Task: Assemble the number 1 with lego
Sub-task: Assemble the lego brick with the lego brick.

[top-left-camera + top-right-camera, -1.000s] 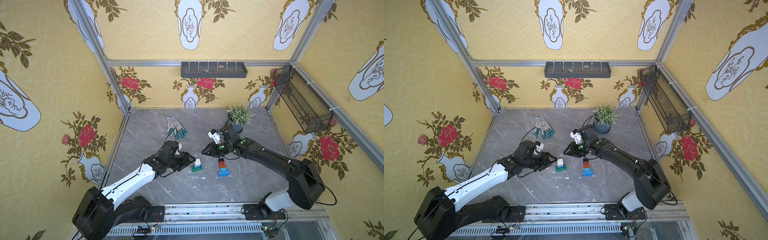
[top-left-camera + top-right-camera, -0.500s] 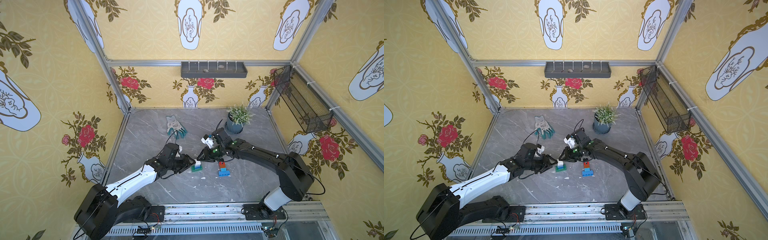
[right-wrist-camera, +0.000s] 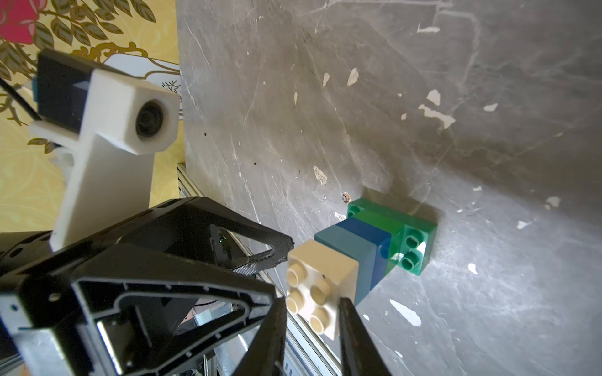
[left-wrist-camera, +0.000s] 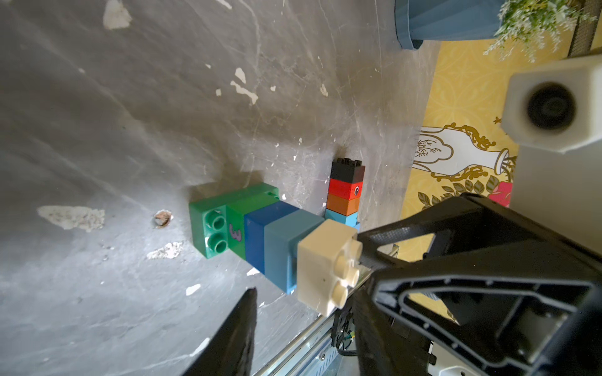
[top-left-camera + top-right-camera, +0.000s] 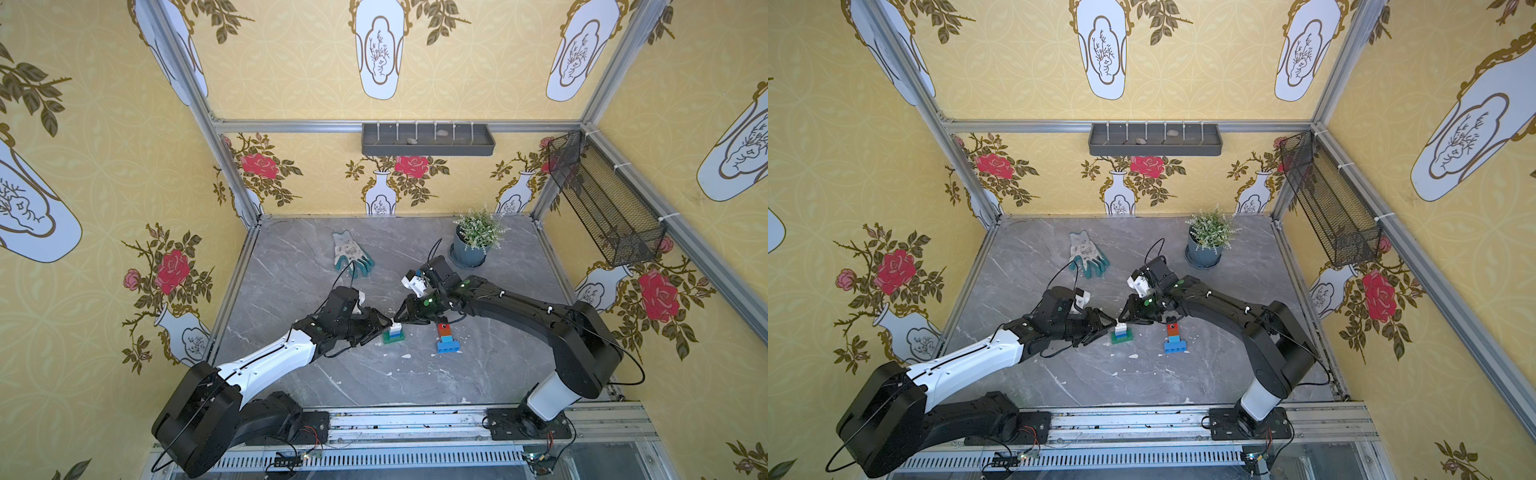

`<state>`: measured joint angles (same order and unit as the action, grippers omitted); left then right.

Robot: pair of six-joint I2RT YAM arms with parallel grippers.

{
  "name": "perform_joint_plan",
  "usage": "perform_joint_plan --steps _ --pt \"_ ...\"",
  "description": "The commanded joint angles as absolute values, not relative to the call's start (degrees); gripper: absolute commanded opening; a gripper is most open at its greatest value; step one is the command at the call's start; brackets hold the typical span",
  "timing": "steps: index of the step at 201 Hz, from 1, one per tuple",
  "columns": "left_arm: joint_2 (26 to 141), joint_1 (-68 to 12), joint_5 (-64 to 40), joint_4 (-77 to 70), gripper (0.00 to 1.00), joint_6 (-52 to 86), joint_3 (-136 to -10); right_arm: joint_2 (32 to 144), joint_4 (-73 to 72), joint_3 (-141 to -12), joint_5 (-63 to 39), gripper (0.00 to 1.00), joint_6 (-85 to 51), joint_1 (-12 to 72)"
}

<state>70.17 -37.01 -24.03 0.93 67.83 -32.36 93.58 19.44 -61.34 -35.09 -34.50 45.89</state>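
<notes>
In both top views a grey wall tray (image 5: 428,150) holds two pebbles (image 5: 411,141) and a blue pot (image 5: 463,253) holds a plant (image 5: 480,226); on the surface (image 5: 415,382) the left gripper (image 5: 380,330) and right gripper (image 5: 399,323) meet at a lego stack (image 5: 394,334), a second stack (image 5: 448,340) just beside. The left wrist view shows the left jaws released, one finger (image 4: 234,325) clear of the stack. The right wrist view shows the right fingers (image 3: 355,335) at the top white brick (image 3: 321,276); clenched or not, cannot tell

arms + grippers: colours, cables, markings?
Left arm: black base and joints, white forearm. Right arm: black, with a white link above its base and green lights near the wrist. Left gripper and right gripper: black, triangular open-frame fingers; white camera mounts, thin black cables.
</notes>
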Motion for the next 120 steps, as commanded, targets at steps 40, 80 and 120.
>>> perform_joint_plan --steps 40,80,120 --pt "72.1 -36.9 -24.3 -2.4 0.40 69.7 -31.1 95.2 20.8 -62.5 -33.8 0.29 -33.1 47.0" --pt "72.9 -36.9 -24.1 -1.8 0.34 69.9 -30.0 96.0 23.1 -63.1 -32.3 0.26 -32.0 47.5" --pt "73.4 -36.9 -24.2 -0.1 0.30 68.7 -29.5 97.5 25.2 -64.0 -30.8 0.24 -30.7 48.9"
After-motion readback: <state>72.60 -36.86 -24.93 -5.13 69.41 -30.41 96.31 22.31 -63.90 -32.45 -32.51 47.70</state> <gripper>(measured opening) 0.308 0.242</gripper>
